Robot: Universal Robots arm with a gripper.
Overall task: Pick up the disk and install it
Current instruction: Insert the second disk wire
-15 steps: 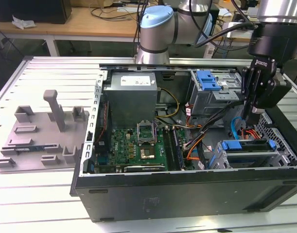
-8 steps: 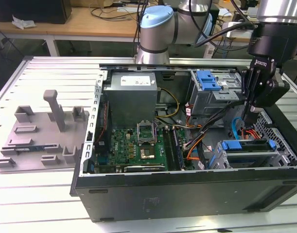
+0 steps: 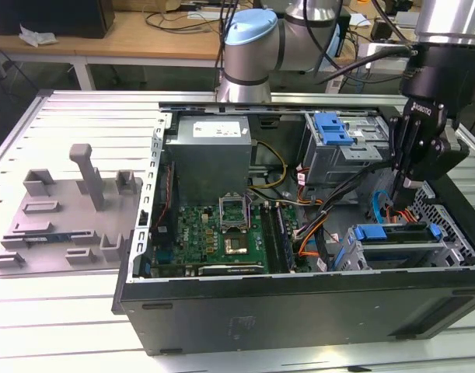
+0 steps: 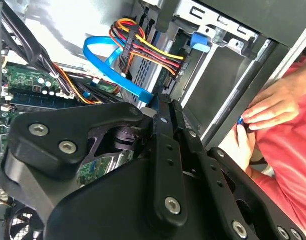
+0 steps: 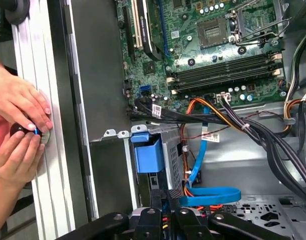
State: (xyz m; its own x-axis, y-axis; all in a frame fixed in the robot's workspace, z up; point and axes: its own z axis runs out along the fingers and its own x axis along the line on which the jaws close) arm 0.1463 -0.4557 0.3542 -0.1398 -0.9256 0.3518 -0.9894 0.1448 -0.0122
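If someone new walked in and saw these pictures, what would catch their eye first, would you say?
Probably the open computer case with its green motherboard exposed in the exterior view. Next, the black gripper reaching down into the case toward the exterior view's right, above the blue-framed disk. A person's hands rest just outside the case in the first wrist view.

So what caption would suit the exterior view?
Robot arm's gripper lowered inside an open computer case, above the blue-framed drive bay.
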